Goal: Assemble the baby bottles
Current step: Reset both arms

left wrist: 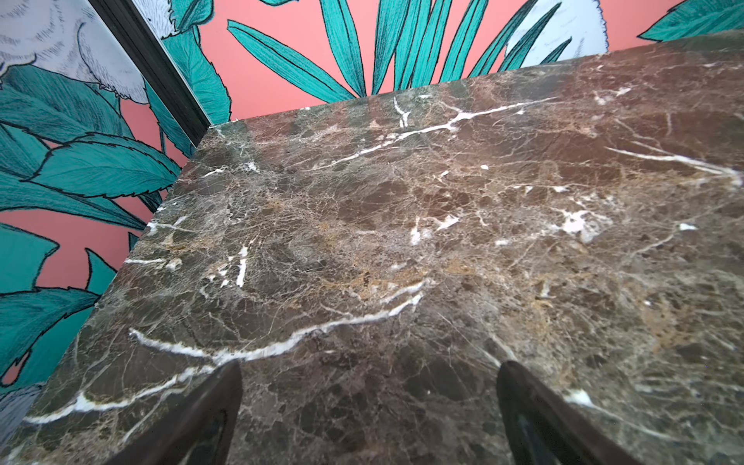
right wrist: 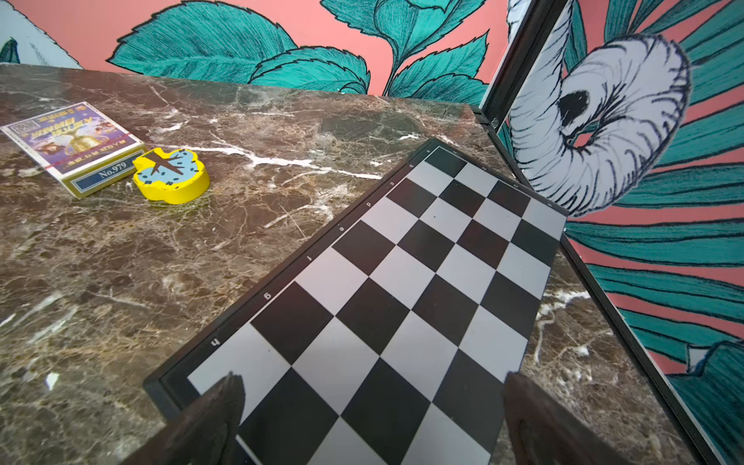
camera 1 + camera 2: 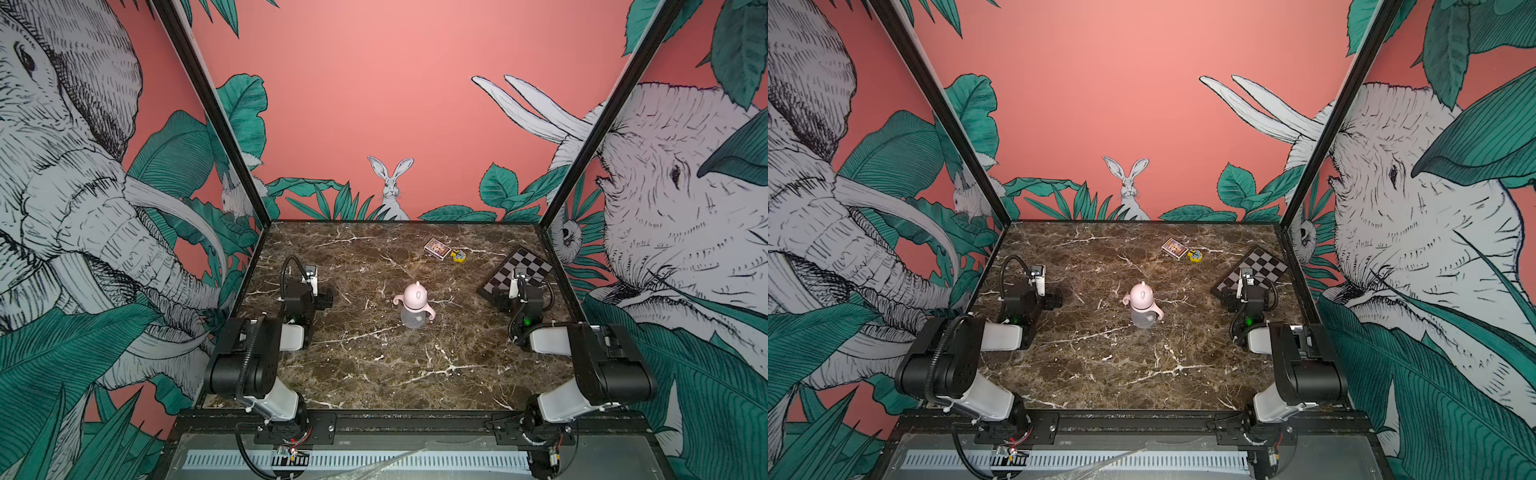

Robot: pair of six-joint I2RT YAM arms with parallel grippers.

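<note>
Standing upright near the middle of the worktop (image 3: 374, 374), the bottle (image 3: 413, 308) is touched by neither arm. A pink cap (image 3: 414, 293) with small ears sits on top. Below it a pale pink collar (image 3: 415, 308) carries two handles (image 3: 432, 313), one toward the left arm's side, the other toward the right arm's side and the front edge. The clear body (image 3: 412, 322) rests on the marble. What lies under the cap is hidden.

The left arm (image 3: 249, 353) is folded back at the worktop's left edge. In the left wrist view the left jaws stand wide apart, released, with only bare marble between the two dark fingertips (image 1: 223, 402); they grasp nothing.

The right arm (image 3: 598, 357) is folded back at the right edge. In the right wrist view the right jaws are likewise spread, released and empty, over the near part of a board (image 2: 402, 282) of black and pale squares. The board lies flat by the right wall (image 3: 665, 208), turned at an angle to the worktop's edges, with letters (image 2: 267, 297) along its border.

Toward the back wall (image 3: 395, 104) a card box (image 2: 72, 149) lies flat on the marble, and a yellow piece (image 2: 173, 177) with a blue spotted top lies just beside it, on the board's side. Whether the two touch I cannot tell. Both are well apart from the bottle, as both top views show.
</note>
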